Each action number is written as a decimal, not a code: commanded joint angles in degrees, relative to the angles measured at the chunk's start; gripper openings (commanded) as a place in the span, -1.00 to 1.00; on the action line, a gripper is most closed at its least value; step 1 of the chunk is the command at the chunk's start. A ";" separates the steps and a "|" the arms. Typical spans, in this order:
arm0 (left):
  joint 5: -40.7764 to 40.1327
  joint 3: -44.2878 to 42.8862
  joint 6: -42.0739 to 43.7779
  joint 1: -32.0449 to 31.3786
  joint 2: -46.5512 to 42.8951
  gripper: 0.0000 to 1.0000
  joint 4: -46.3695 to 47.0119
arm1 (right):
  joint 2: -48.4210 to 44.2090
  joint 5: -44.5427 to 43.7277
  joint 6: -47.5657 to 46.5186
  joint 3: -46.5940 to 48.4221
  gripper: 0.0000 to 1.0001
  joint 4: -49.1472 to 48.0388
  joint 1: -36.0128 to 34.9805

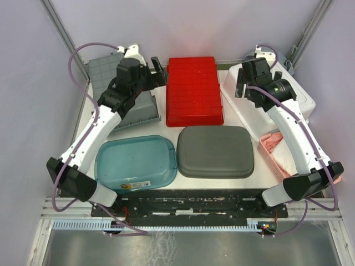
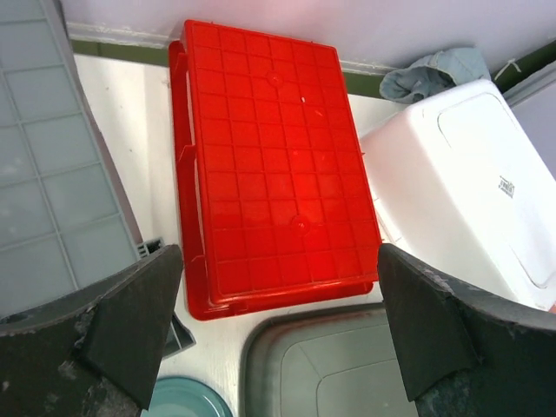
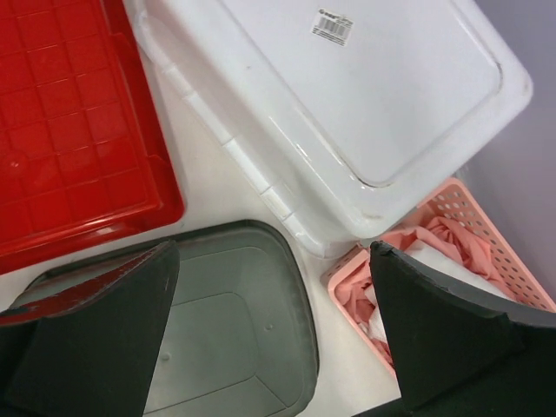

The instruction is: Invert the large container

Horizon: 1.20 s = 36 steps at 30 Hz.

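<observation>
The large white container (image 1: 302, 95) lies at the back right with its flat, labelled base facing up; it also shows in the left wrist view (image 2: 460, 182) and the right wrist view (image 3: 365, 95). My right gripper (image 1: 239, 83) hangs open and empty above its left edge; in its wrist view the gripper (image 3: 274, 287) is over the gap between the white container and a grey tub (image 3: 217, 339). My left gripper (image 1: 158, 69) is open and empty beside the red container (image 1: 194, 91); in its wrist view the gripper (image 2: 280, 287) is over that container's near edge.
The red container (image 2: 278, 165) lies grid base up at the back centre. The grey tub (image 1: 215, 151) lies base up in front of it. A teal tub (image 1: 136, 163) lies base up at front left, a grey crate (image 1: 102, 69) at back left, and a pink basket (image 1: 272, 147) with cloth at right.
</observation>
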<state>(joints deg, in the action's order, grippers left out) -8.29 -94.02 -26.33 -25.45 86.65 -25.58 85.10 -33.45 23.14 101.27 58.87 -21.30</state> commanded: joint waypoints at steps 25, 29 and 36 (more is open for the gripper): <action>-11.02 19.27 -0.97 0.42 -19.50 0.99 15.85 | -15.69 -7.94 3.32 -11.85 0.97 -13.40 0.12; -10.92 19.44 -1.01 0.47 -19.83 0.99 15.93 | -15.90 -8.26 3.77 -11.57 0.97 -13.31 0.15; -10.85 20.10 -1.35 0.45 -20.50 0.99 15.97 | -16.32 -9.15 4.60 -11.66 0.97 -13.20 0.15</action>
<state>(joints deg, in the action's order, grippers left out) -17.96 -74.22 -29.19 -25.19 68.12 -13.02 70.32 -40.23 26.81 89.38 47.53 -21.30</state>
